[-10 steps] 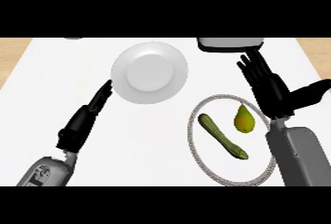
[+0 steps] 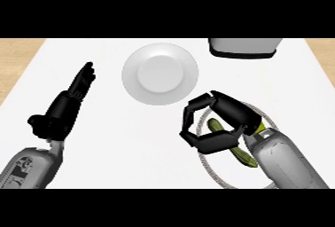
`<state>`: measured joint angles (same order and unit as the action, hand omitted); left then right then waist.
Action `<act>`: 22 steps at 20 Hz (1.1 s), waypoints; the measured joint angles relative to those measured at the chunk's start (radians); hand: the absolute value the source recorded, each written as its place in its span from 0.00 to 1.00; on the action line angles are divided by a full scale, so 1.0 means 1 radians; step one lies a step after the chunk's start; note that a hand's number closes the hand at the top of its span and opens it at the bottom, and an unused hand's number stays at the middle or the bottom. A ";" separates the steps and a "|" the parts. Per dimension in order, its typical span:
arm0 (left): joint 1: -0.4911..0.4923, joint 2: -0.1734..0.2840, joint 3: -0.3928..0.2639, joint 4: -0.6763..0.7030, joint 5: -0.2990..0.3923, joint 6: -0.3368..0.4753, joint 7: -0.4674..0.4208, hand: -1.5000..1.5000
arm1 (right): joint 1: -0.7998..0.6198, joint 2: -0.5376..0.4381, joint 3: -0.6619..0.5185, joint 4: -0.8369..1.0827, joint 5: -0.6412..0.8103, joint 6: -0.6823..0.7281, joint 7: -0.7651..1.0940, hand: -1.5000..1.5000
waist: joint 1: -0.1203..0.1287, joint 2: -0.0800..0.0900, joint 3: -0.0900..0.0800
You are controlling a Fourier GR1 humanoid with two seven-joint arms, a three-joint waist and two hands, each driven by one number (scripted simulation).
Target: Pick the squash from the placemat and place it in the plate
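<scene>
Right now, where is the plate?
In the head view, the white plate sits top centre on the counter, just up-left of the right hand and placemat.

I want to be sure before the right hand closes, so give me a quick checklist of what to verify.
1. Right hand over the placemat: ok.
2. Fingers curled but not yet closed on anything: ok.
3. Squash under the hand: ok, the hand hides part of it, but its green skin shows.
4. Plate bare and beside the placemat: ok.
5. Left hand open, apart from the plate: ok.
</scene>
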<state>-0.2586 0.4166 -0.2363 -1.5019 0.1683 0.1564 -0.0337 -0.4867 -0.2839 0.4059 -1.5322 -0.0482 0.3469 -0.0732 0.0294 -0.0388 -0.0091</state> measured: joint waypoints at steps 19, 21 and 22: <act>-0.004 0.051 0.164 -0.081 0.062 -0.048 0.100 0.50 | 0.328 -0.115 0.036 -0.147 0.247 -0.139 -0.312 0.00 | -0.039 0.034 0.007; -0.007 0.046 0.159 -0.085 0.056 -0.044 0.109 0.50 | 0.297 -0.171 0.029 -0.191 0.290 -0.114 -0.219 0.00 | -0.041 0.032 0.007; -0.008 0.050 0.161 -0.089 0.057 -0.047 0.112 0.50 | 0.273 -0.199 0.026 -0.204 0.317 -0.098 -0.170 0.00 | -0.038 0.031 0.006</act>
<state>-0.2663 0.4661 -0.0754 -1.5906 0.2254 0.1091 0.0785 -0.2136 -0.4833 0.4320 -1.7366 0.2683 0.2488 -0.2434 -0.0090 -0.0073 -0.0030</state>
